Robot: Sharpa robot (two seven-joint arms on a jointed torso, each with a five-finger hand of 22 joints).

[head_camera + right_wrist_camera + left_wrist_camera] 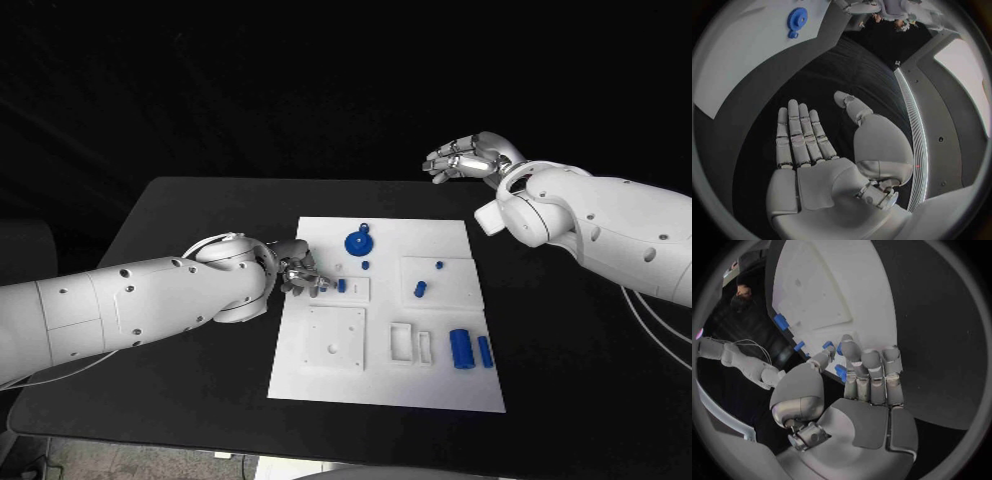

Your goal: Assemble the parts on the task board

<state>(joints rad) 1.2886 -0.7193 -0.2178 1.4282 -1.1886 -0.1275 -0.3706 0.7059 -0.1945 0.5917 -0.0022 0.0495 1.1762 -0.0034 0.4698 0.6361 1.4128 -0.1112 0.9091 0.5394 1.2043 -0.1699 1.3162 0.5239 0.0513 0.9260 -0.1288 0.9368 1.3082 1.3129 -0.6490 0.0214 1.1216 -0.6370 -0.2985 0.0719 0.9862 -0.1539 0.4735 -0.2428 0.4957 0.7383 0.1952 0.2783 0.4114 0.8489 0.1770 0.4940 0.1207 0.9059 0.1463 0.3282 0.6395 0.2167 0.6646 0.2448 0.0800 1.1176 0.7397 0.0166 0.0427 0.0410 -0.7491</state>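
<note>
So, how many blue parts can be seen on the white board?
8 on the task board: gear, peg below it, two pieces at the left hand, two small pegs, two cylinders. The hand may hide more.

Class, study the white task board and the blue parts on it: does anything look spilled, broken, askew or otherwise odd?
Nothing stands out. The blue parts lie on the task board, none off on the table, and the board looks undamaged. The left hand is at a small part by the board's left edge; the right hand is raised, holding nothing.
</note>
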